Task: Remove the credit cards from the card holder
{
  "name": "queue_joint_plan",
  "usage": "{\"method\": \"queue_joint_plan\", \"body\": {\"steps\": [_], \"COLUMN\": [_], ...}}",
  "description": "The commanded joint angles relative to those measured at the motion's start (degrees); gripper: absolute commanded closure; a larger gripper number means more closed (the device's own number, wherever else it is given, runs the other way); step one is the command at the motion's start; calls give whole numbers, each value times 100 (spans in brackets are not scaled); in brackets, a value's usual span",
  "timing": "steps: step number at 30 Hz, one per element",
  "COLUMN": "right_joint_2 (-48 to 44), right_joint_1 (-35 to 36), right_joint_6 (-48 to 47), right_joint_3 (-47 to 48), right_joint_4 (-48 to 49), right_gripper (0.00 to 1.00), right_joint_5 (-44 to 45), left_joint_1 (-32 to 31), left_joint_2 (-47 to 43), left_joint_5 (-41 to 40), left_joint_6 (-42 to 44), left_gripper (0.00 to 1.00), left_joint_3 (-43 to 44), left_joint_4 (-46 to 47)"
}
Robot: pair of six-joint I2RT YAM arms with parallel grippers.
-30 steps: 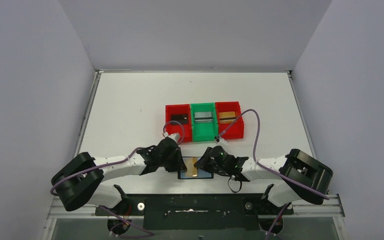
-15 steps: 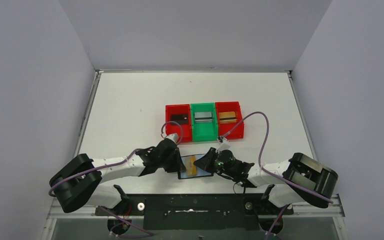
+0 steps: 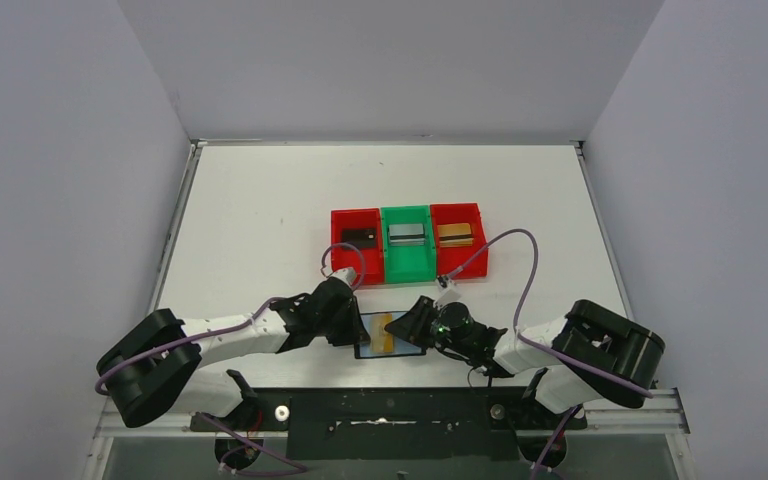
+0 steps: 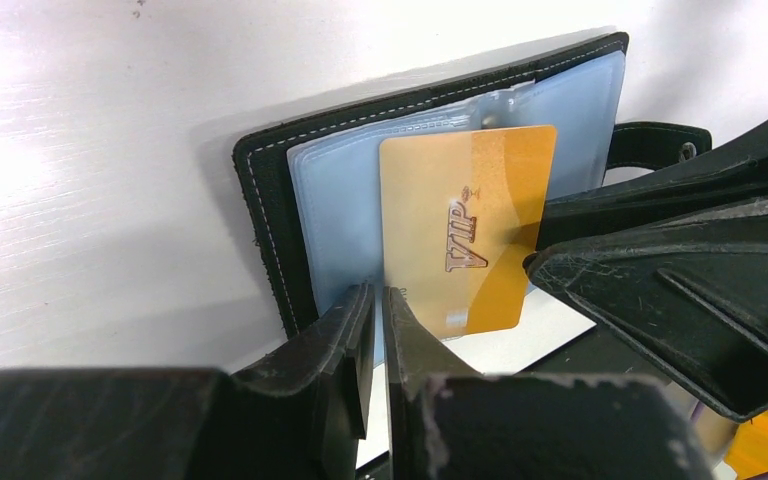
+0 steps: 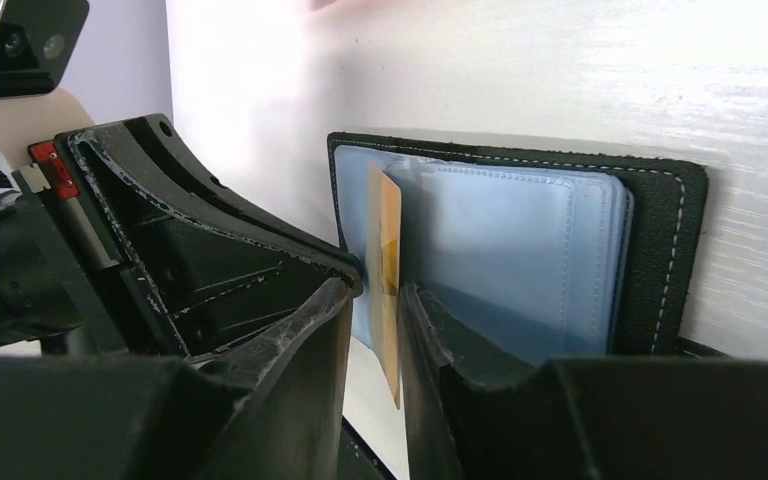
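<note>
Progress check from where I'm standing: three cards already sit in the bins [image 3: 407, 270] mid-table [image 3: 260, 220]. That's a black card [image 3: 358, 236] in the left red one, a silver card [image 3: 406, 233] in the green, and a tan card [image 3: 454, 234] in the right red. So most of the job looks done. What's left, far as I can see, is the gold card [image 4: 465, 225]. It's sticking half out of a bluish sleeve of the card holder [image 4: 270, 200], which lies open at the near edge between the two arms. Can't tell if more cards hide in the other sleeves.

Now the left gripper [image 4: 372, 300] is pinched nearly shut on the card holder's sleeve edge, right by the card's corner, looks like it's pinning it. And the right gripper [image 5: 378, 288] straddles the gold card with a sliver of gap, so I can't say if it's actually clamping.

Overhead view gives you the bins, but both grippers are just dark blobs there. Left wrist view shows the card's face with VIP on it. Right wrist view shows it edge-on, tilted up off the sleeve.
</note>
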Motion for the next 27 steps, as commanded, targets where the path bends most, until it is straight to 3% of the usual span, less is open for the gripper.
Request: {"method": "queue_joint_plan", "body": {"steps": [1, 5, 12, 18, 27], "right_joint_2": [102, 206, -84, -618, -907], "right_joint_1": [-19, -25, -21, -18, -21], "right_joint_6": [-30, -77, -53, -113, -22], "right_joint_3": [84, 161, 177, 155, 45], "right_joint_4": [466, 432, -156, -877, -958], "right_gripper": [74, 79, 100, 100, 89], "right_joint_5": [-141, -208, 91, 443, 477], "left_joint_1": [-28, -28, -28, -24, -21], "left_joint_2": [-28, -25, -126, -213, 29], "left_joint_5": [-98, -131, -210, -285, -191], "left_joint_6": [97, 106, 96, 77, 211], "left_gripper": [91, 91, 91, 91, 91], "left_joint_3": [-93, -60, -85, -129, -59], "left_joint_4": [-177, -203, -310, -322, -243]}}
